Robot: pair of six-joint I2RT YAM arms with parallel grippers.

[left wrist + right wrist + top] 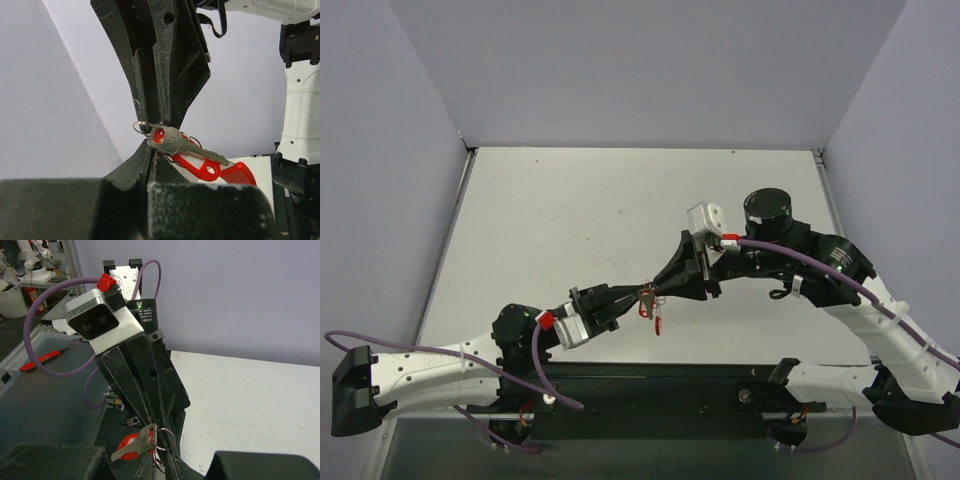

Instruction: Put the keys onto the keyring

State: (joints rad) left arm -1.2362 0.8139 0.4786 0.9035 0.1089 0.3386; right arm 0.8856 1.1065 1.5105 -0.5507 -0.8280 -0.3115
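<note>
The two arms meet tip to tip over the near middle of the table [550,220]. The left gripper [632,296] reaches in from the left and the right gripper [662,287] from the right, with the little bunch hanging just under the point where they touch. The left jaws look drawn right together, the right ones still slightly open. As far as I can judge, the left one pinches the silver key [176,142] by its head, and the right one is closing on the keyring [166,436] where its thin wire loops show. The fingers hide the contact itself, so I would not swear to either. A red tag [194,166] dangles below the key, clear of the tabletop. The key's head sits right against the ring, between the two sets of fingertips. Its blade runs away from the pinch, out to the right and a little downward in the left wrist view. The head is therefore the end that must feed onto the wire. Neither arm is the nearer, since both are on the bunch. Whether the key is already threaded I cannot tell.
</note>
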